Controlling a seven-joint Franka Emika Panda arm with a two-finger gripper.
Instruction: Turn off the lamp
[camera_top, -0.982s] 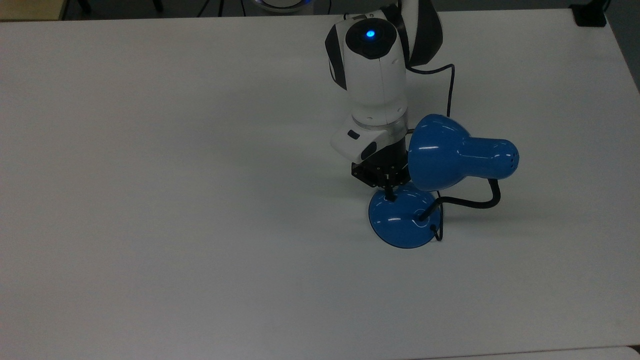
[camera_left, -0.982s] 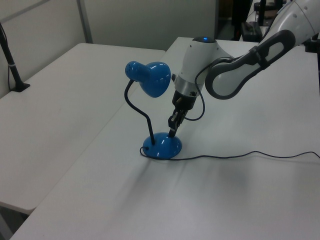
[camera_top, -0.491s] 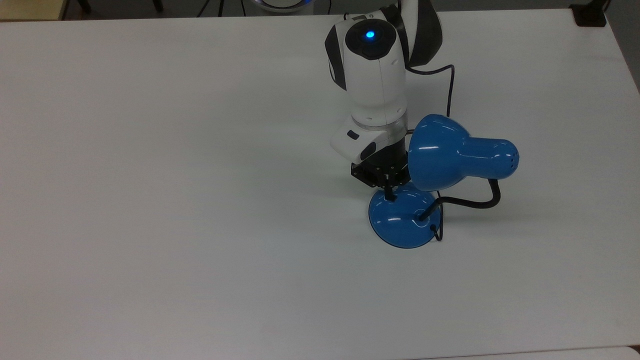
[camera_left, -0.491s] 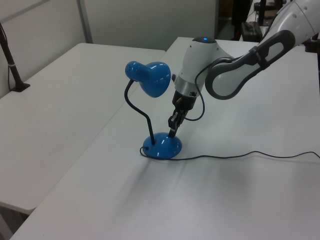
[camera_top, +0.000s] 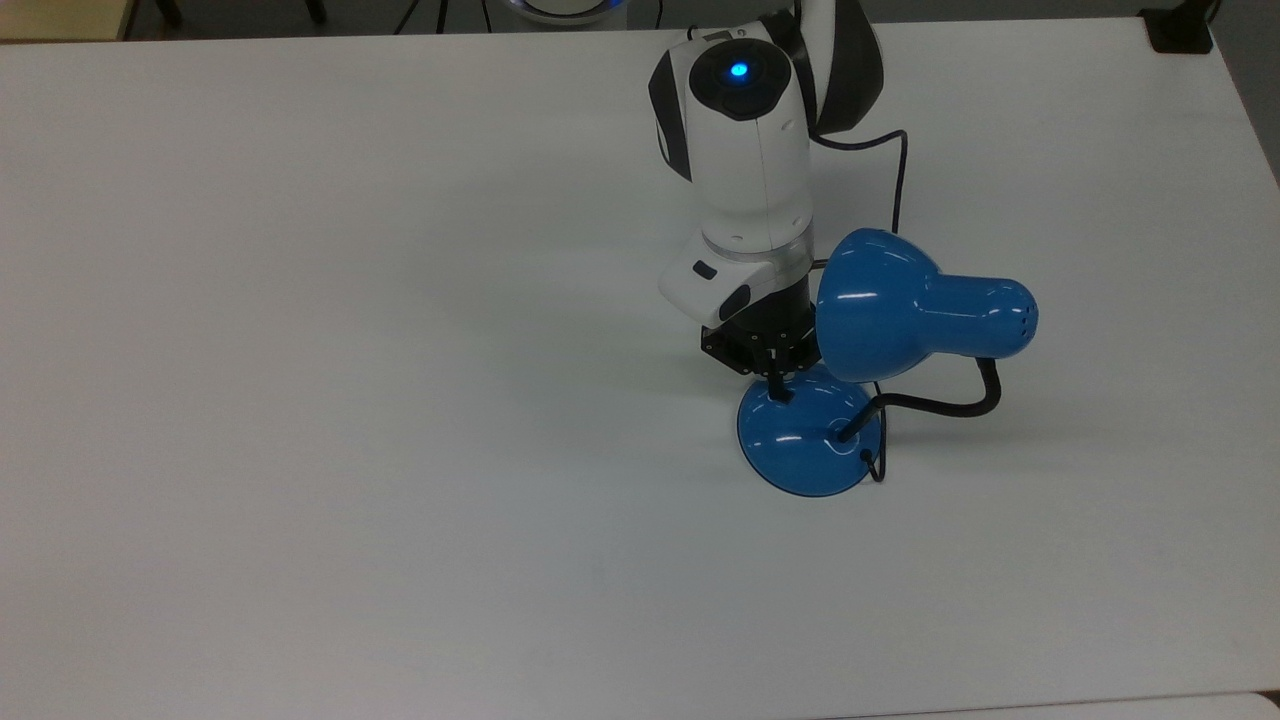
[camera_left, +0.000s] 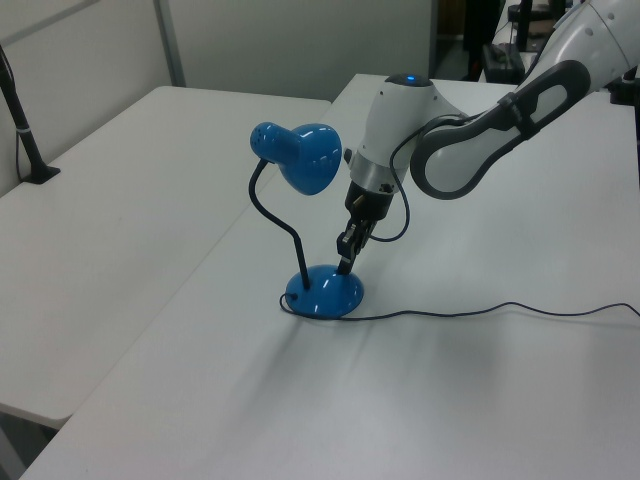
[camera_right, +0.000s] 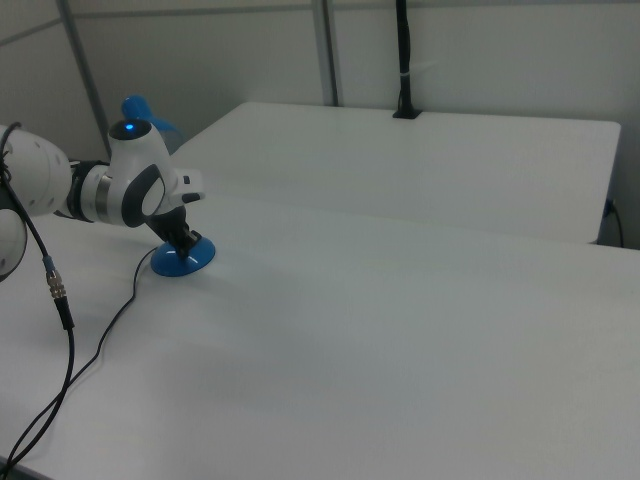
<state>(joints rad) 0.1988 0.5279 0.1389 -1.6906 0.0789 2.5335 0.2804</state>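
The gripper (camera_top: 779, 389) points down at the round blue base (camera_top: 808, 442) of the lamp (camera_top: 900, 310), and its two thin black fingers (camera_top: 776, 381) are pressed together with no gap between them and nothing held. In the top view the tip sits on the edge of the base that faces the arm, touching or nearly touching the glossy dome; whether it presses the small switch cannot be told.

In the left view the gripper (camera_left: 344, 263) comes down at a slant from the white wrist (camera_left: 385, 140), and its tip meets the top of the base (camera_left: 325, 291) on the left view's right side. The lamp (camera_left: 300, 158) stands on the white table (camera_left: 420, 400) directly under and beside the gripper. The black bendy neck (camera_left: 272, 215) rises from the base just beyond the fingertips, on the left view's left, and curves up to the bell-shaped shade, which hangs higher than the fingertips and close beside the wrist. In the top view the shade overlaps the black gripper body on the top view's right.

A thin black cord (camera_left: 480, 310) leaves the base and runs across the table away from the gripper toward the left view's right.

In the right view the arm (camera_right: 130, 190) leans over the base (camera_right: 183, 257), with the gripper (camera_right: 190, 243) low against it.
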